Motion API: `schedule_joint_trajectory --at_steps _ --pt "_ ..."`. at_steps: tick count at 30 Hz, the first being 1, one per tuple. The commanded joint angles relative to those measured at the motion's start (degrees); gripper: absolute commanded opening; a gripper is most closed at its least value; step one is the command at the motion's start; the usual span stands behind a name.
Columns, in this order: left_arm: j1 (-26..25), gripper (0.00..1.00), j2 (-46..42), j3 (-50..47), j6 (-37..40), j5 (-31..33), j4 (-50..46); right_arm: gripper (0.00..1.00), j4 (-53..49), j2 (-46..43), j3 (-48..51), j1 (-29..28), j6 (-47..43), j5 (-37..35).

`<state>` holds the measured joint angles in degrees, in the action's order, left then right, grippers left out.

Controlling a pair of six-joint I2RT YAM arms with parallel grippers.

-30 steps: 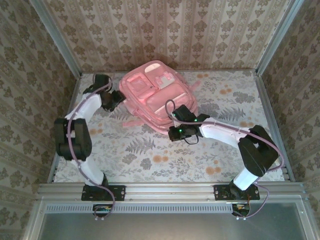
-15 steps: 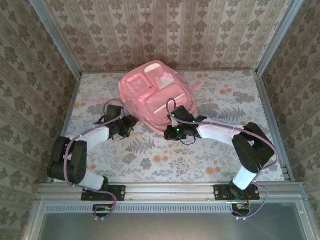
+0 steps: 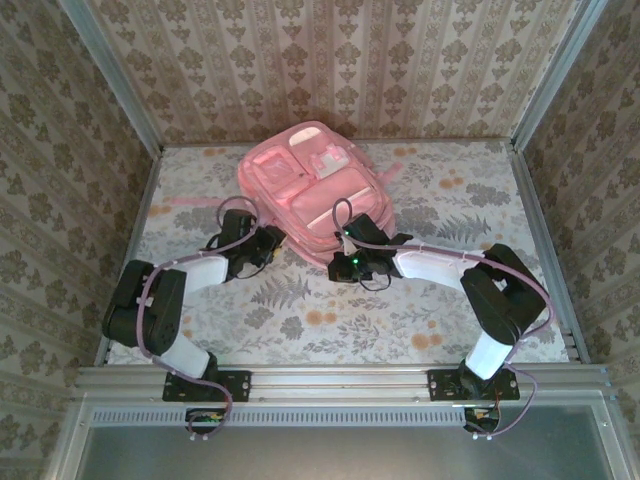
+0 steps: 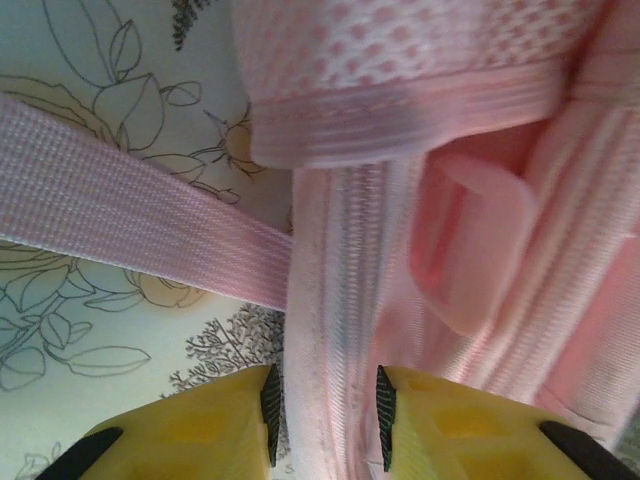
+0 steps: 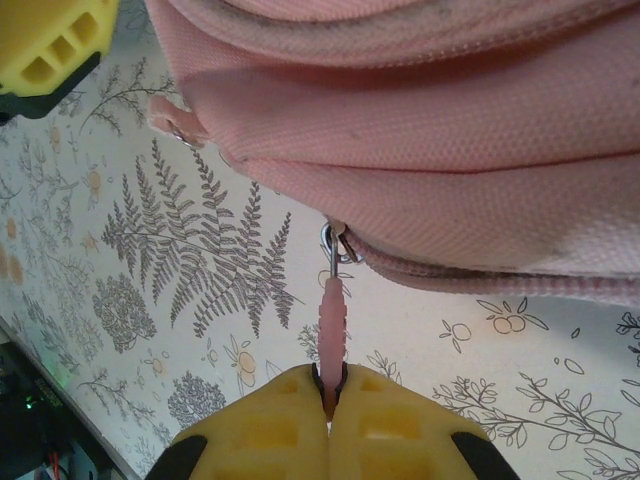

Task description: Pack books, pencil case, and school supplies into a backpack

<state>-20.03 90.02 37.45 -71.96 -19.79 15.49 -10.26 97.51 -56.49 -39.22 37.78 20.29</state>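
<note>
The pink backpack [image 3: 310,185] lies at the back middle of the table, front pockets up. My left gripper [image 3: 268,240] is at its near left edge. In the left wrist view its jaws [image 4: 323,415] stand astride a pink zipper seam [image 4: 335,300] of the backpack [image 4: 450,150], with a narrow gap at the left pad. My right gripper [image 3: 340,258] is at the near edge, shut [image 5: 329,395] on the pink zipper pull [image 5: 331,330], which hangs from the slider under the backpack [image 5: 420,130]. The books, pencil case and school supplies are out of view.
A pink strap [image 4: 130,220] lies flat on the floral tabletop [image 3: 300,320] left of the backpack. Patterned walls close in the back and both sides. A metal rail [image 3: 340,380] runs along the near edge. My left gripper's yellow finger [image 5: 45,45] shows near the right one.
My left arm swung from the backpack's far left side down to its near left edge, and its jaws narrowed around the seam. The right gripper shifted slightly left, still holding the zipper pull.
</note>
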Motion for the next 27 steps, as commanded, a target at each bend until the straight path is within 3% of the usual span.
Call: schedule_joint_trajectory --at_steps 1,6,8,13,20,27 --pt "-0.79 0.39 2.18 0.78 -0.16 -1.1 3.08 0.0 1.03 1.24 0.52 -0.42 0.46 3.06" --pt "-1.41 0.4 4.72 3.1 1.22 -0.9 2.29 0.0 -0.62 1.33 -0.05 -0.42 -0.55 1.84" --pt "-1.26 0.32 4.99 3.39 2.03 -0.56 2.15 0.0 -2.44 0.95 -0.45 -0.46 -1.4 0.67" --pt "-0.21 0.0 4.47 3.77 4.38 0.99 -1.17 0.0 -8.1 -1.2 -0.56 -0.42 -3.68 -4.76" --pt "1.12 0.0 3.13 3.15 5.41 3.0 -4.45 0.0 -13.62 -3.63 -0.3 -0.22 -5.85 -10.28" --pt "2.19 0.0 0.9 2.63 6.64 4.4 -7.26 0.0 -15.18 -5.5 0.06 1.02 -6.84 -11.14"
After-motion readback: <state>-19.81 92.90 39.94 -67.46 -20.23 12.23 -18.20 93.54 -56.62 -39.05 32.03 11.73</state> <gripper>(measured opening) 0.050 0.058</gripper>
